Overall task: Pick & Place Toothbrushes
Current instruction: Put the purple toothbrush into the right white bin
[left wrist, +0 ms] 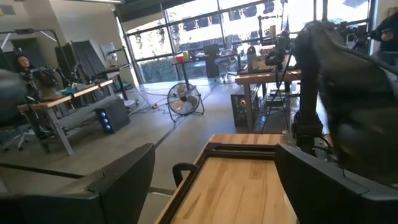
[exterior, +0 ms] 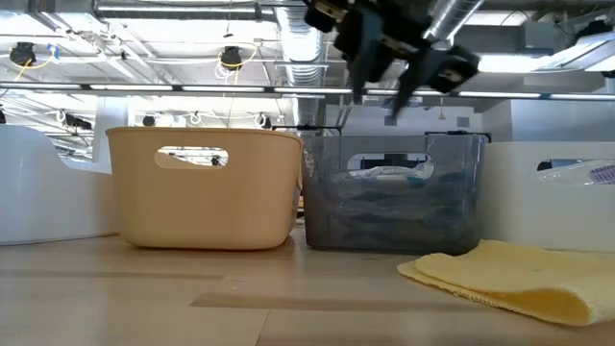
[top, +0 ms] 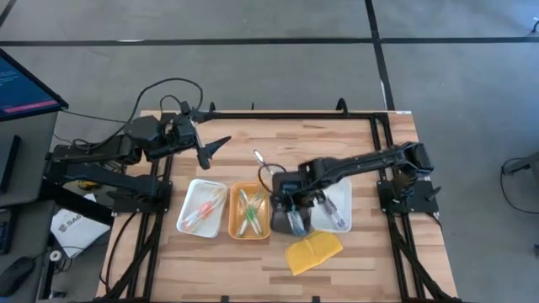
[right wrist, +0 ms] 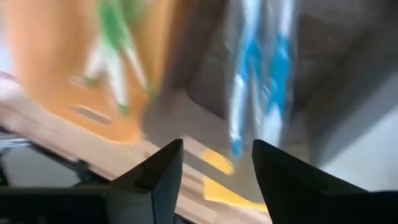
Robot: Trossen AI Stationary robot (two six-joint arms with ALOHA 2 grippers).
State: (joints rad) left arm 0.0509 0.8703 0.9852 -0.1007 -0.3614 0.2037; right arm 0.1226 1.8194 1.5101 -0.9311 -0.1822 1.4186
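— Well, where lie the toothbrushes [top: 249, 209]?
— Sorted into four trays in a row across the middle of the table: pink and orange handles in the white tray [top: 201, 210], green ones in the orange tray [top: 250, 232], blue ones in the grey tray [right wrist: 311, 74], purple ones in the far white tray [top: 340, 204].
— Pointing which way?
— Lengthwise along each tray, roughly front to back on the table, some slightly crossed.
— Anything close around?
— Yellow cloth [top: 313, 252] just in front of the grey tray; a toothbrush's end sticks out behind.
— Blocked by anything?
— Right gripper [top: 296, 220] hangs right above the grey tray, fingers [right wrist: 158, 177] parted, gripping nothing, blue handles visible between them.
— And the other arm?
— Left gripper [top: 212, 148] waits near the back left corner, well apart, spread wide, empty.
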